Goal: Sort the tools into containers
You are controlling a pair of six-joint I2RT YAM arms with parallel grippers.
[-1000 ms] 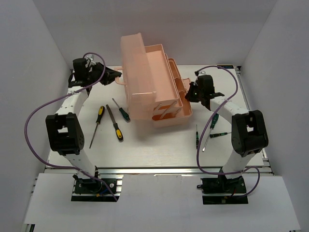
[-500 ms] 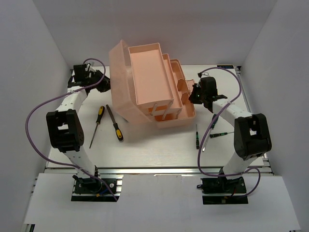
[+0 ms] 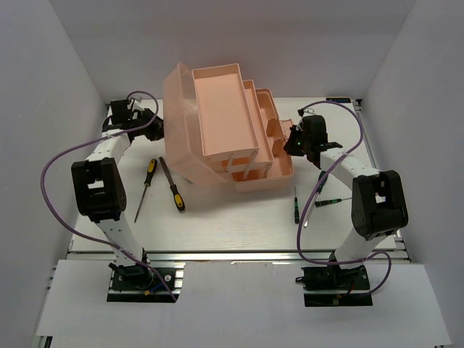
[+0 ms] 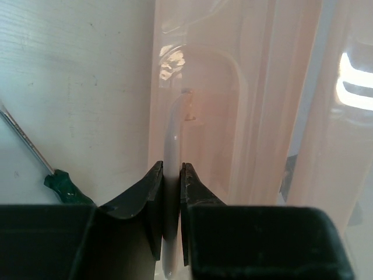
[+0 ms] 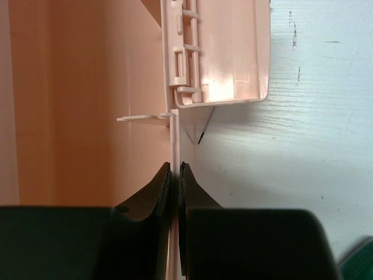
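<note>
White table [image 3: 232, 225], near left: a steel-shafted screwdriver and a flat steel file with yellow-and-black handles are lying apart, the outer screwdriver [image 3: 143, 190] and the inner file [image 3: 172, 186]. Both are resting outside any tray.

Near right: slim green-and-black precision screwdrivers [image 3: 296, 207] are lying on the table by the right arm.

Middle: left gripper [image 4: 171, 169] is pinching the pale curved lid handle [image 4: 173, 128]. A green-handled screwdriver [image 4: 63, 186] is lying on the table just beside the lid.

Right gripper [image 5: 175, 169] is pinching the thin wall edge of the box.

Middle to far: salmon-pink translucent plastic cantilever toolbox [image 3: 250, 170] is standing open, its top tray [image 3: 217, 109] stepping up and back.
</note>
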